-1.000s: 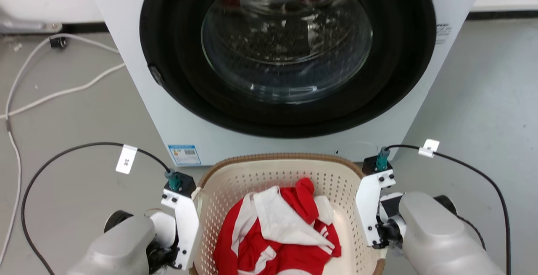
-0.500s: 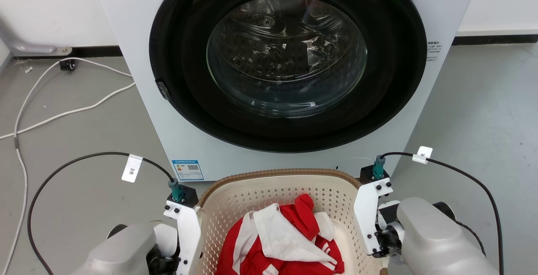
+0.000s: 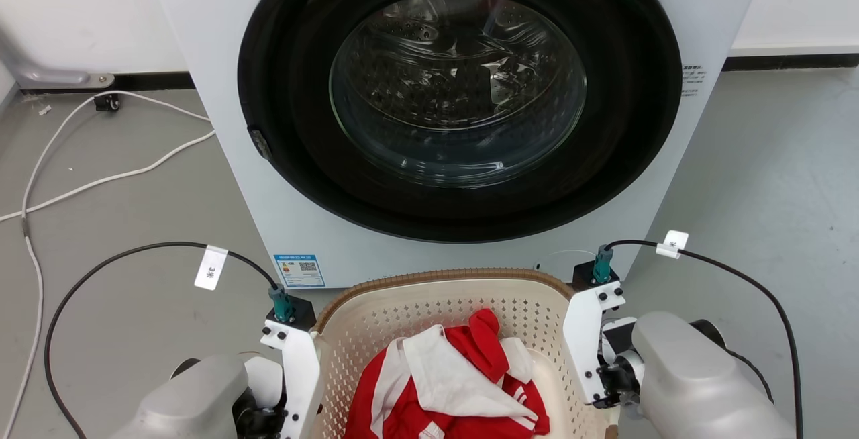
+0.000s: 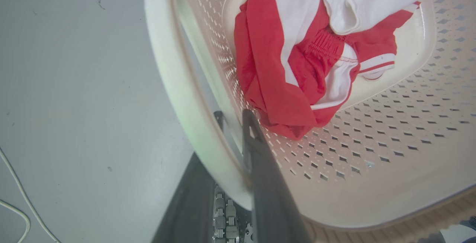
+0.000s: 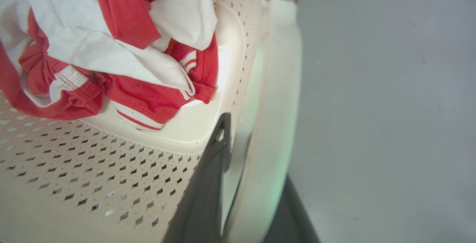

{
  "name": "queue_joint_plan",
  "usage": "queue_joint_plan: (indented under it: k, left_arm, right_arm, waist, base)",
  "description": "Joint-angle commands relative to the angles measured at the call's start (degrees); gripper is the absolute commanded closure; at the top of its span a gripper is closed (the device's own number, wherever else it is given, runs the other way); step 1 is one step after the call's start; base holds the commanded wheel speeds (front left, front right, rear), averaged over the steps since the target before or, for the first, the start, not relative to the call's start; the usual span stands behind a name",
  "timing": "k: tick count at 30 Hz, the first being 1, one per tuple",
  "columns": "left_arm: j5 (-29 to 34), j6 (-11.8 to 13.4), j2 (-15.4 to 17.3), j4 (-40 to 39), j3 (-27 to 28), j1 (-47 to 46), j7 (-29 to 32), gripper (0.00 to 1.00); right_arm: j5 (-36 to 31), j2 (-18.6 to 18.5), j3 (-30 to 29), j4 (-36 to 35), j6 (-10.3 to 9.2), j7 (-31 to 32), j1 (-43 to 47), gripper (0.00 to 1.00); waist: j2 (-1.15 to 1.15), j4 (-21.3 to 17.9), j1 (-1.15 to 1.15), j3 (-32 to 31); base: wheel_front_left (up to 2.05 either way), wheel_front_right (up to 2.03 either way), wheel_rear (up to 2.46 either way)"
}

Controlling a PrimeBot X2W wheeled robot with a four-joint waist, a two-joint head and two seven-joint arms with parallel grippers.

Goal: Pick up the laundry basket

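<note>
The laundry basket [image 3: 402,311] stands on the grey floor [image 3: 121,224], just near of the washing machine [image 3: 704,9] and centred between the two arms. Its near half is cut off by the bottom edge of the head view. Whether its base touches the floor cannot be told.

Left hand [image 4: 233,118]: closed on the basket's left handle [image 4: 178,87]. One dark finger lies inside, against the perforated wall; the other lies outside. The pale handle bar covers most of the outer finger, and only its tip shows through the handle opening.

Right hand [image 5: 241,139]: closed on the right handle [image 5: 279,87] in the same way, with one finger inside and one outside. The handle covers the outer fingertip. The handle surface is blurred and washed greenish at this close range.

In the head view the white wrist brackets, left [image 3: 298,365] and right [image 3: 582,345], sit hard against the basket's two sides.

Contents: a crumpled heap of red-and-white clothes [image 3: 456,385] on the basket bottom. The number of garments cannot be made out.

The machine's round door [image 3: 456,83] is shut. Its top is cut off, and its glass reflects too much to read the drum's contents. The sticker [image 3: 300,271] at its lower left is too small to read. A white cable [image 3: 100,180] trails over the floor at far left.
</note>
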Motion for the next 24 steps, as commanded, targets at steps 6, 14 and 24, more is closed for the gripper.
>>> queue_joint_plan:
  k: [6, 14, 24]
  left_arm:
    - [0.3, 0.2, 1.4, 0.9, -0.5, -0.8, 0.8, 1.00]
    - [0.3, 0.2, 1.1, 1.7, -0.6, -1.1, 0.3, 1.00]
    - [0.1, 0.2, 1.3, 2.0, -0.7, -1.2, 0.6, 1.00]
  right_arm:
    - [0.6, -1.4, 0.9, 0.4, 0.14, -0.7, -1.7, 1.00]
    - [0.6, -1.4, 1.5, 1.2, 0.14, -1.4, -1.9, 1.00]
    - [1.8, -1.4, 2.3, 1.8, 0.14, -1.9, -2.4, 1.00]
  waist:
    - [0.00, 0.0, 0.00, 0.1]
    - [0.00, 0.1, 0.00, 0.2]
    - [0.00, 0.4, 0.00, 0.2]
  base:
    - [0.00, 0.00, 0.00]
    - [0.00, 0.00, 0.00]
    - [0.00, 0.00, 0.00]
